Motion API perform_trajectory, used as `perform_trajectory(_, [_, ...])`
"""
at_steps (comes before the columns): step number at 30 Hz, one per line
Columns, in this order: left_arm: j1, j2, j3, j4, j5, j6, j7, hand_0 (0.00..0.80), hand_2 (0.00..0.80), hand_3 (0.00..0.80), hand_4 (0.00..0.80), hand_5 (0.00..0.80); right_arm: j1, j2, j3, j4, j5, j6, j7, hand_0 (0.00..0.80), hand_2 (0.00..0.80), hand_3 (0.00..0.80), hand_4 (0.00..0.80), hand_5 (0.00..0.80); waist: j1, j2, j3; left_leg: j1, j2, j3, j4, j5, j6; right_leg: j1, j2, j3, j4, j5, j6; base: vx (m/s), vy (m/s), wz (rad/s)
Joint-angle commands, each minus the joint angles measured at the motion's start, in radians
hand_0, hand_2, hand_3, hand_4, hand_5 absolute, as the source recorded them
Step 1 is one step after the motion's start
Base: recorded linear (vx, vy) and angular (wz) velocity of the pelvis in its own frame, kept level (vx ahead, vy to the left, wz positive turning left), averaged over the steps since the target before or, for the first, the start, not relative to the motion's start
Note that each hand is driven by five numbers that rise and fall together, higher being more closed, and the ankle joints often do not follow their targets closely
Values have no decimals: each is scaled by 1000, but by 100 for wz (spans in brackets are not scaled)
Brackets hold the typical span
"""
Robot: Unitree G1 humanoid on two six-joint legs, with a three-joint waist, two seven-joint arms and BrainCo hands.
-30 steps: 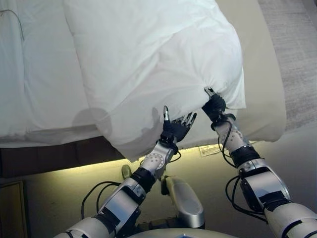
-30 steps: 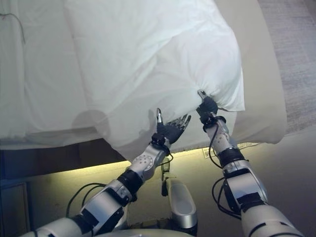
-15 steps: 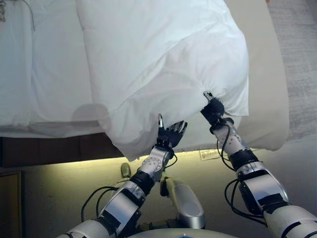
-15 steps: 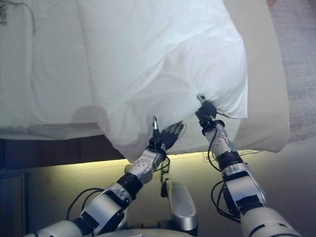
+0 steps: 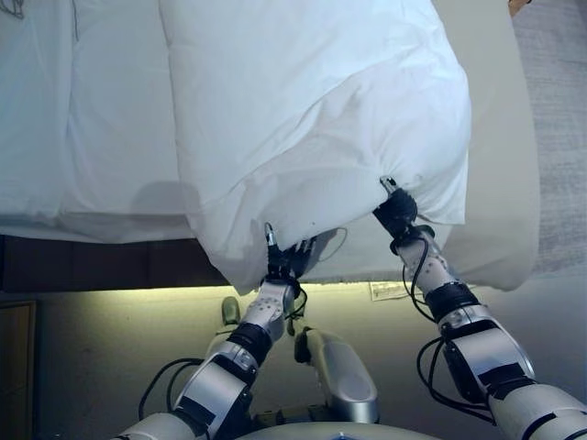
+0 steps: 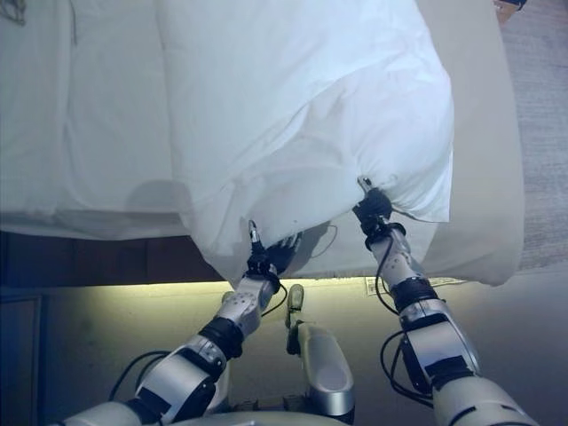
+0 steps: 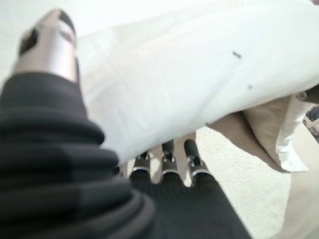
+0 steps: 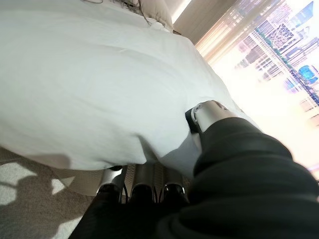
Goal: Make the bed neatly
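Both of my hands are at the near edge of the white duvet (image 5: pixel 303 110), which lies puffed up over the bed and hangs down past its near side. My right hand (image 5: pixel 396 211) has its fingers curled up under the hem, and the cloth bunches into little folds right where I pinch it. My left hand (image 5: pixel 284 260) is lower and tucked under the drooping corner of the duvet. Its fingers (image 7: pixel 192 149) go up under the cloth with the thumb out to the side, but they are open, not closed on it. A flat white sheet (image 5: pixel 92 119) covers the bed to my left. The tan mattress (image 5: pixel 500 183) shows bare to my right of the duvet.
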Motion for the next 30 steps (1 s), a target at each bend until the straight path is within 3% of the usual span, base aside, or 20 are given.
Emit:
perform_trajectory(1, [-2, 36, 81, -12, -25, 4, -69, 0, 0, 0, 0, 0, -11, -42, -83, -65, 40, -70, 52, 800, 800, 800, 800, 800, 44, -17, -36, 28, 42, 1, -30, -7, -47, 10, -34, 5, 39, -22, 81, 1, -9, 6])
perform_trajectory(3, [-12, 43, 78, -12, -25, 14, -71, 0, 0, 0, 0, 0, -13, -36, -82, -53, 40, -66, 56, 800, 800, 800, 800, 800, 45, -17, -39, 33, 42, -1, -32, -8, -46, 12, -33, 4, 40, -24, 80, 0, 0, 0])
perform_trajectory(4, [-15, 47, 76, -14, -25, 27, -78, 50, 50, 50, 50, 50, -13, -33, -83, -49, 37, -64, 56, 800, 800, 800, 800, 800, 46, -17, -41, 35, 42, -1, -31, -8, -45, 14, -32, 4, 40, -23, 81, 33, -9, 0])
perform_trajectory(5, [-16, 49, 76, -14, -25, 39, -84, 282, 282, 282, 282, 282, -11, -30, -83, -49, 33, -61, 57, 800, 800, 800, 800, 800, 46, -15, -42, 39, 43, -2, -29, -15, -45, 18, -31, 5, 42, -29, 82, 34, -4, 0])
perform_trajectory(6, [-21, 51, 72, -15, -25, 62, -92, 223, 223, 223, 223, 223, -10, -27, -83, -47, 29, -59, 58, 800, 800, 800, 800, 800, 45, -15, -44, 41, 43, -1, -28, -17, -45, 20, -30, 7, 42, -29, 82, 31, -5, 1])
perform_trajectory(7, [-26, 52, 67, -15, -25, 72, -91, 0, 0, 0, 0, 0, -11, -25, -82, -44, 28, -58, 59, 800, 800, 800, 800, 800, 45, -16, -46, 42, 42, 0, -27, -18, -44, 22, -30, 8, 41, -29, 83, 0, 0, 0])
perform_trajectory(8, [-30, 53, 62, -15, -25, 77, -92, 0, 0, 0, 0, 0, -11, -22, -80, -41, 28, -59, 58, 800, 800, 800, 800, 800, 45, -16, -48, 43, 42, 1, -27, -19, -44, 24, -30, 9, 40, -28, 83, 0, 0, 0])
perform_trajectory(9, [-32, 55, 57, -16, -25, 81, -90, 72, 72, 72, 72, 72, -12, -21, -78, -39, 28, -59, 57, 800, 800, 800, 800, 800, 44, -17, -50, 45, 42, 1, -27, -19, -43, 26, -29, 10, 39, -28, 84, 0, 0, 0])
perform_trajectory(10, [-37, 58, 51, -17, -25, 81, -79, 549, 549, 549, 549, 549, -13, -19, -77, -37, 28, -59, 56, 800, 800, 800, 800, 800, 42, -19, -52, 43, 39, 2, -32, -11, -41, 23, -30, 11, 36, -21, 83, 0, 0, 0])
perform_trajectory(11, [-42, 59, 47, -17, -25, 77, -79, 800, 800, 800, 800, 800, -15, -17, -75, -35, 25, -56, 52, 800, 800, 800, 800, 800, 42, -17, -52, 48, 42, 3, -28, -20, -42, 27, -28, 13, 39, -26, 84, 0, 0, 0])
perform_trajectory(18, [-59, 53, 32, -29, -25, 67, -90, 800, 800, 800, 800, 800, -13, -5, -60, -24, -36, -15, 45, 800, 800, 800, 800, 800, 32, -17, -67, 60, 36, 12, -35, -15, -37, 38, -30, 27, 27, -19, 87, 0, 0, 0])
perform_trajectory(19, [-59, 50, 33, -31, -25, 59, -88, 800, 800, 800, 800, 800, -10, -6, -56, -19, -50, -5, 27, 540, 540, 540, 540, 540, 33, -15, -69, 70, 39, 14, -33, -25, -38, 47, -28, 29, 28, -25, 88, 0, 0, 0])
perform_trajectory(20, [-62, 51, 34, -28, -25, 50, -86, 800, 800, 800, 800, 800, -9, -7, -55, -6, -66, 8, 13, 0, 0, 0, 0, 0, 31, -17, -75, 70, 36, 17, -38, -17, -37, 48, -31, 30, 23, -19, 88, 0, 0, 0])
perform_trajectory(30, [-50, 70, 55, -31, -25, 7, -89, 800, 800, 800, 800, 800, 131, 54, 32, 94, -245, 171, 57, 0, 0, 0, 0, 0, 22, 7, -109, 130, 20, 19, -76, -13, -31, 92, -36, 48, 9, -28, 91, 1, 69, -6])
